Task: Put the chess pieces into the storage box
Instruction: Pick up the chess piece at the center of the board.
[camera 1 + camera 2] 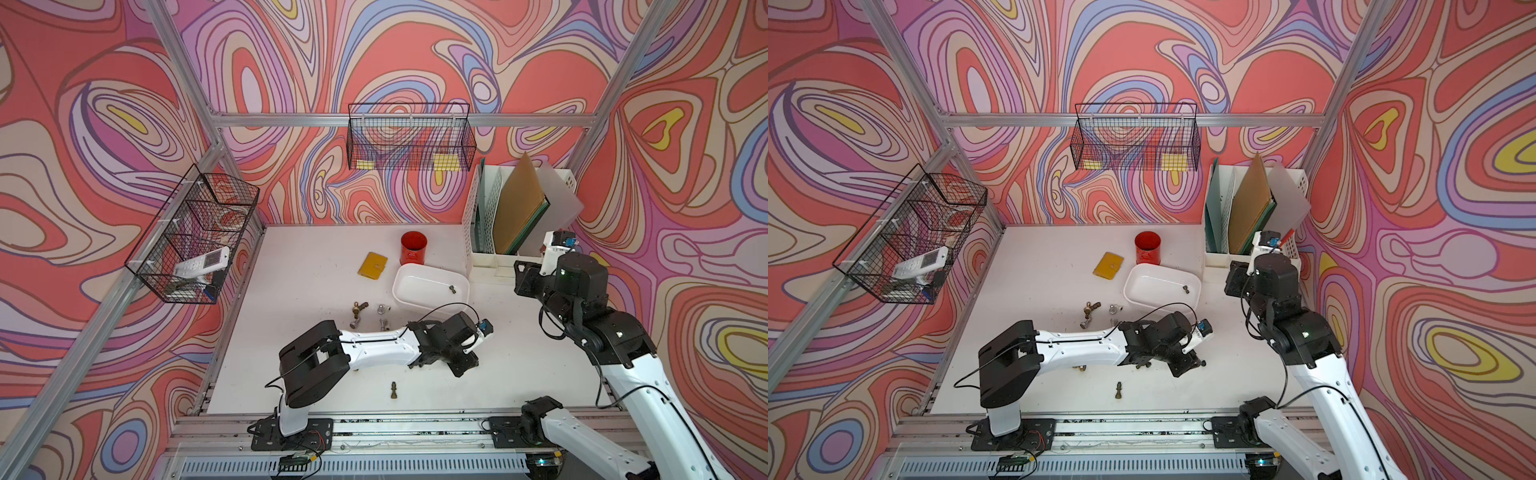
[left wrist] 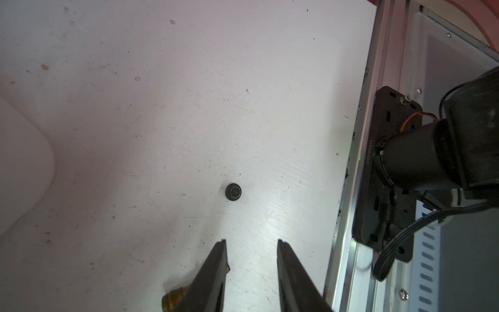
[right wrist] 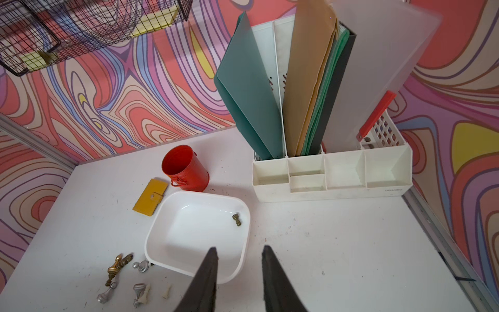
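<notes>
In both top views the storage box [image 1: 419,286], one brass piece [image 1: 452,289] inside, is seen right of centre on the white table [image 1: 299,316]. Only in the left wrist view is the left gripper [image 2: 251,243] shown parted and empty, a black piece [image 2: 233,191] just ahead. In the right wrist view the right gripper [image 3: 239,250] is seen parted and empty, the storage box ahead, swirl-patterned walls [image 3: 108,108] behind.

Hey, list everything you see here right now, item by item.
storage box: one, white, mid-table
boxed chess piece: one, brass, inside box
clustered chess pieces: several, gold, silver, white, beside box
lone chess piece: one, brass, near front edge
black chess piece: one, upright, in left wrist view
cup: one, red, behind box
wallet: one, yellow, beside cup
file organiser: one, white, back corner
wire baskets: two, black, on walls
remote: one, white, in side basket
left fingers: two, black, apart, empty
right fingers: two, black, apart, empty
</notes>
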`<action>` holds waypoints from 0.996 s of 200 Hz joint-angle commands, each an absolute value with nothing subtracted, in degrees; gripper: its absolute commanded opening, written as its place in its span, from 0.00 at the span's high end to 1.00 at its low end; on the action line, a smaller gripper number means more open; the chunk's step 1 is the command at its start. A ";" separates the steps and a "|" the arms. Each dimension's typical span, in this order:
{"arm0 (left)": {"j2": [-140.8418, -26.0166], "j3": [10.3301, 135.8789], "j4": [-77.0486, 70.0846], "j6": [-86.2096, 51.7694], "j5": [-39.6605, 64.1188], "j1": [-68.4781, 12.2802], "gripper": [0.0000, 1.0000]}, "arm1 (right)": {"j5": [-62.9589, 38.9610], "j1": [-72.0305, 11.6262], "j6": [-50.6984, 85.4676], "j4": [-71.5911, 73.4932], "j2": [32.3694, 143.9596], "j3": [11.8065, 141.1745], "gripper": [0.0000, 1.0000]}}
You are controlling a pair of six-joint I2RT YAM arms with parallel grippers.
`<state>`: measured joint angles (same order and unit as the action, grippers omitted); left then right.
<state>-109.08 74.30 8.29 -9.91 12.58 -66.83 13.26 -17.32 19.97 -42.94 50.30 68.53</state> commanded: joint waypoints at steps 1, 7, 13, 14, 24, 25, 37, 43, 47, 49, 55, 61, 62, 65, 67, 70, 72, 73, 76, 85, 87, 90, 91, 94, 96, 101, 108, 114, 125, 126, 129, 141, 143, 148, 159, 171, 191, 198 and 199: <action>-111.57 77.55 8.20 -9.76 12.97 -66.95 0.65 | 15.11 -17.41 18.85 -42.84 50.27 68.82 0.70; -112.28 78.41 8.78 -9.60 13.09 -66.97 0.66 | 15.14 -17.37 18.85 -42.81 50.08 68.74 0.70; -113.05 79.30 9.48 -9.45 13.17 -67.02 0.67 | 15.17 -17.36 18.87 -42.84 49.86 68.59 0.70; -113.17 79.42 9.57 -9.43 13.18 -67.04 0.68 | 15.19 -17.34 18.84 -42.82 49.85 68.57 0.70; -114.37 80.75 10.62 -9.16 12.88 -67.06 0.68 | 15.37 -17.34 18.89 -42.83 49.54 68.35 0.70; -114.49 80.85 10.72 -9.15 12.85 -67.06 0.68 | 15.38 -17.33 18.89 -42.82 49.47 68.32 0.70; -115.87 82.30 11.71 -8.98 12.16 -67.20 0.68 | 15.26 -17.32 18.82 -42.46 48.99 67.98 0.70; -116.61 82.87 12.03 -8.94 11.78 -67.32 0.68 | 15.21 -17.35 18.74 -42.37 48.72 67.90 0.71; -117.01 83.23 12.31 -8.96 11.55 -67.32 0.68 | 15.29 -17.38 18.77 -42.33 48.57 67.85 0.71; -117.30 83.47 12.53 -8.92 11.46 -67.32 0.69 | 15.25 -17.38 18.73 -42.22 48.53 67.83 0.71; -118.01 84.30 13.30 -8.86 11.07 -67.32 0.69 | 15.36 -17.38 18.55 -42.19 48.43 67.84 0.71; -118.61 85.06 14.05 -8.72 10.77 -67.41 0.69 | 15.35 -17.38 18.46 -42.28 48.33 67.93 0.70; -118.72 85.15 14.19 -8.71 10.79 -67.41 0.69 | 15.37 -17.35 18.46 -42.32 48.29 67.94 0.70; -119.01 85.52 14.48 -8.64 10.70 -67.41 0.70 | 15.36 -17.34 18.38 -42.43 48.26 67.94 0.71; -119.20 85.69 14.65 -8.62 10.72 -67.43 0.70 | 15.35 -17.34 18.37 -42.43 48.25 67.94 0.71; -119.51 86.03 14.71 -8.66 10.66 -67.44 0.70 | 15.36 -17.37 18.28 -42.52 48.25 67.94 0.71; -119.66 86.24 14.75 -8.62 10.57 -67.44 0.70 | 15.37 -17.35 18.24 -42.54 48.19 68.01 0.71; -119.73 86.32 14.76 -8.62 10.56 -67.51 0.70 | 15.38 -17.33 18.26 -42.54 48.22 68.02 0.71; -119.93 86.57 14.75 -8.54 10.55 -67.58 0.70 | 15.38 -17.33 18.21 -42.55 48.17 68.03 0.71; -120.51 86.93 16.34 -8.44 10.54 -67.58 0.70 | 15.44 -17.36 18.02 -42.83 48.23 68.04 0.70; -120.61 87.06 16.32 -8.44 10.52 -67.61 0.70 | 15.46 -17.35 17.95 -42.88 48.18 68.03 0.70; -120.79 87.15 16.37 -8.44 10.47 -67.67 0.70 | 15.48 -17.36 17.89 -42.94 48.19 68.03 0.70; -120.82 87.12 16.36 -8.44 10.46 -67.67 0.70 | 15.52 -17.38 17.91 -42.92 48.22 68.03 0.71; -120.97 87.25 16.36 -8.44 10.36 -67.62 0.70 | 15.61 -17.32 17.93 -42.94 48.26 68.03 0.70; -121.14 87.33 16.46 -8.44 10.37 -67.66 0.70 | 15.59 -17.38 17.86 -42.97 48.25 68.01 0.70; -121.40 87.57 16.65 -8.44 10.14 -67.68 0.70 | 15.63 -17.36 17.84 -43.05 48.32 67.98 0.70; -121.87 87.91 17.11 -8.44 10.05 -67.74 0.70 | 15.47 -17.32 17.76 -43.11 48.28 67.94 0.70; -122.07 88.27 17.50 -8.44 9.85 -67.68 0.70 | 15.50 -17.39 17.75 -43.08 48.19 67.86 0.70; -122.62 88.52 17.84 -8.36 9.39 -67.80 0.70 | 15.49 -17.35 17.74 -43.15 48.11 67.68 0.70; -122.66 88.52 17.93 -8.31 9.35 -67.78 0.70 | 15.48 -17.33 17.75 -43.15 48.14 67.63 0.70; -122.75 88.63 18.13 -8.22 9.26 -67.85 0.70 | 15.50 -17.33 17.75 -43.13 48.15 67.59 0.70; -123.10 88.89 18.65 -7.92 8.74 -67.98 0.70 | 15.39 -17.36 17.71 -43.16 48.08 67.59 0.70; -123.13 88.98 18.79 -7.91 8.76 -68.02 0.70 | 15.36 -17.35 17.68 -43.20 48.12 67.59 0.70; -123.29 89.07 18.80 -7.83 8.91 -68.01 0.70 | 15.38 -17.38 17.69 -43.21 48.08 67.59 0.70; -123.43 89.08 18.61 -7.82 9.54 -68.04 0.71 | 15.48 -17.34 17.45 -43.10 48.05 67.46 0.70; -123.84 89.34 18.41 -8.04 9.82 -68.11 0.70 | 15.56 -17.38 17.32 -43.02 48.09 67.32 0.70; -124.60 90.23 18.73 -8.09 9.80 -68.33 0.71 | 15.38 -17.34 17.27 -43.14 48.10 67.06 0.70; -124.95 90.61 19.01 -7.93 9.71 -68.38 0.72 | 15.22 -17.37 17.31 -43.08 48.08 67.05 0.70; -124.97 90.70 19.04 -7.92 9.69 -68.38 0.72 | 15.26 -17.34 17.36 -43.12 48.08 67.06 0.70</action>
<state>-123.17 88.53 17.26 -8.78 9.89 -67.81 14.83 -17.32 18.00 -42.92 48.51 68.12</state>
